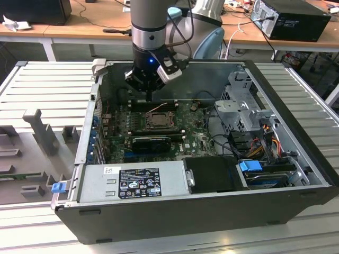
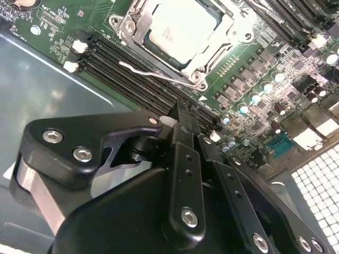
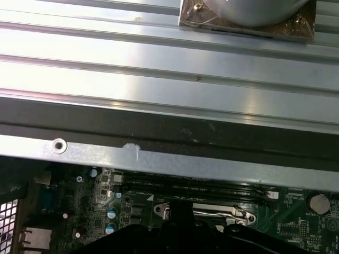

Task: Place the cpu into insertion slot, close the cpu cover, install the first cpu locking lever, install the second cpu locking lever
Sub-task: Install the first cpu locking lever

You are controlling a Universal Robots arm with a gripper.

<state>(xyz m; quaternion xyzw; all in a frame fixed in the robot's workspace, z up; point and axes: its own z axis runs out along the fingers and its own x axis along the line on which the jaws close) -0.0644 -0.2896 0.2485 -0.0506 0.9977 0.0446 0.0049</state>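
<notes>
Black gripper (image 2: pixel 180 114) linkage is closest to the lens in the second wrist view. Its two fingers meet at the tips, closed on nothing. In the exterior view the gripper (image 1: pixel 150 97) hangs point-down from the arm inside the open computer case (image 1: pixel 296 159), just beyond the far side of the insertion slot (image 1: pixel 159 120).

1. Directly past the fingertips run the long dark memory slots (image 2: pixel 114 63), parallel to the socket's edge.
2. A thin wire locking lever (image 2: pixel 151 73) lies between those slots and the insertion slot (image 2: pixel 197 78). Whether it is latched cannot be told.
3. Seated in the insertion slot is the cpu (image 2: pixel 180 29), pale face up.
4. Lying flat over it is the cpu cover (image 2: pixel 126 33), its frame surrounding the chip and its window leaving the face exposed.

Around the socket spreads the green motherboard (image 2: pixel 249 74). In the exterior view a long black expansion card (image 1: pixel 151 142) sits on the near side of the socket, with the power supply (image 1: pixel 132 180) nearer still. The case rests on a ribbed metal table (image 1: pixel 47 84).
</notes>
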